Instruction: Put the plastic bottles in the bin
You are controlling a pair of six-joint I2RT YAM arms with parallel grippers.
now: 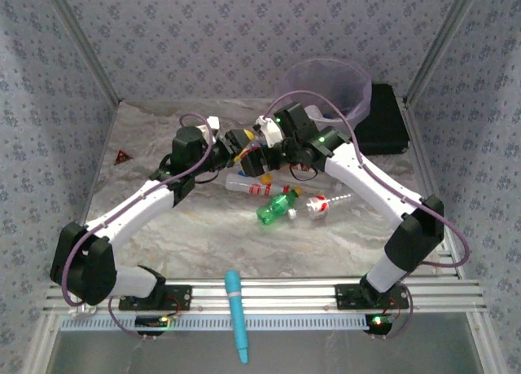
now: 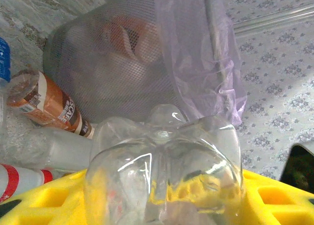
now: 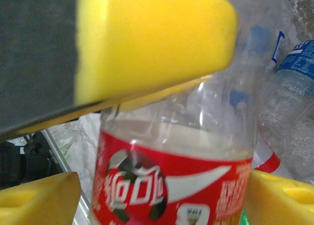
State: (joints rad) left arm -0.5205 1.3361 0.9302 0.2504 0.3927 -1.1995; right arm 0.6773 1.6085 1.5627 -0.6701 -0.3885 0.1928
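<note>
Left pincer [image 2: 162, 200] beside right pincer [image 3: 164, 198] (arms outstretched)

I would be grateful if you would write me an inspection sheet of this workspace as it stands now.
Surface: marbled table, no spill seen.
Job's things: bin at the back right; green bottle, clear bottle and white bottle lie on the table; brown bottle beside the bin.
Clutter: blue pen-shaped tool at the near edge; black box right of the bin.
Grippers: left gripper shut on a red-labelled bottle; right gripper open, its fingers either side of that bottle.
Cables: purple cables run along both arms.
Surroundings: patterned walls on three sides.
</note>
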